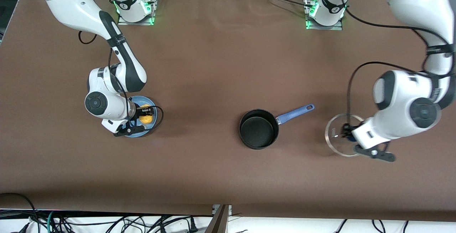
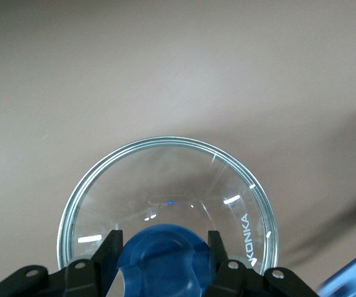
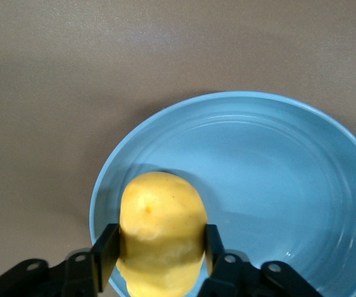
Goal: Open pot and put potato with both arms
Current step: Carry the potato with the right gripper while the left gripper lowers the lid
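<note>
**Q:** Right gripper [image 3: 159, 250] — what is its state, and where is the task's thing?

**R:** Its 2 fingers [image 3: 108, 250] are clamped on the flanks of the potato [image 3: 161, 232], which sits at or just above the blue plate [image 3: 277, 185] at the right arm's end of the table; whether it has cleared the plate cannot be told. The pot [image 1: 259, 129] stands uncovered mid-table, its blue handle [image 1: 295, 113] pointing toward the left arm's end.

**Q:** And the left gripper [image 2: 163, 250]?

**R:** It grips the blue knob [image 2: 165, 257] of the glass lid [image 2: 165, 185], holding it well apart from the pot; contact with the table cannot be told.

**Q:** How should the step in hand be done well?

**R:** By judgement, the potato should be raised straight until clear of the plate's rim, carried over the pot's mouth, lowered inside and only then released, since a rounded body pinched at 2 points may roll. The lid should be kept away from the pot
</note>
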{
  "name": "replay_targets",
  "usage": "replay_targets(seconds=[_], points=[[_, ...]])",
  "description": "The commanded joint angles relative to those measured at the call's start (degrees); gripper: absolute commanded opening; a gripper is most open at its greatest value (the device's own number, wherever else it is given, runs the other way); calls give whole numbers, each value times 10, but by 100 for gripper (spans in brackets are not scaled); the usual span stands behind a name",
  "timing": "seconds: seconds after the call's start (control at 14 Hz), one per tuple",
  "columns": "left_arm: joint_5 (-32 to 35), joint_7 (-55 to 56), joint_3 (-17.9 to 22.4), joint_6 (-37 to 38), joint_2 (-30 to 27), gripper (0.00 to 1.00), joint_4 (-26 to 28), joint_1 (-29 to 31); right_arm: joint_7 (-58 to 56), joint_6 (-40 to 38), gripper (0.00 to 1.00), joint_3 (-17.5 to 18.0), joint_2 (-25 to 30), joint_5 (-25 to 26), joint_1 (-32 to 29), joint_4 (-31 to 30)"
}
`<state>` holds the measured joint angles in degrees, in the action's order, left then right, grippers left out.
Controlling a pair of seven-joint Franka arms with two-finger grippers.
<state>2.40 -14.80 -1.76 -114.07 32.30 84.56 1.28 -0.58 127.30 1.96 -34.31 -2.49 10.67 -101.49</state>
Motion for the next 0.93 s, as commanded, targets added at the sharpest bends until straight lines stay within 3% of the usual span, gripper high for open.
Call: replay_targets(seconds=[0.0, 0.21, 0.43, 0.57, 0.86], points=[[-49, -108, 28, -13, -50, 42, 81, 39, -7, -13, 48, 3, 8, -5, -3, 10], [-100, -210, 89, -95, -51, 42, 156, 43, -6, -112, 46, 5, 11, -13, 0, 81], [-100, -212, 99, -165, -60, 41, 225, 61, 63, -180, 46, 10, 10, -86, 24, 142], [-105, -212, 99, -216, -61, 41, 256, 62, 157, -174, 47, 15, 4, -115, 70, 164], [-140, -211, 98, -276, -58, 42, 300, 61, 356, -46, 47, 15, -68, -158, 190, 245]])
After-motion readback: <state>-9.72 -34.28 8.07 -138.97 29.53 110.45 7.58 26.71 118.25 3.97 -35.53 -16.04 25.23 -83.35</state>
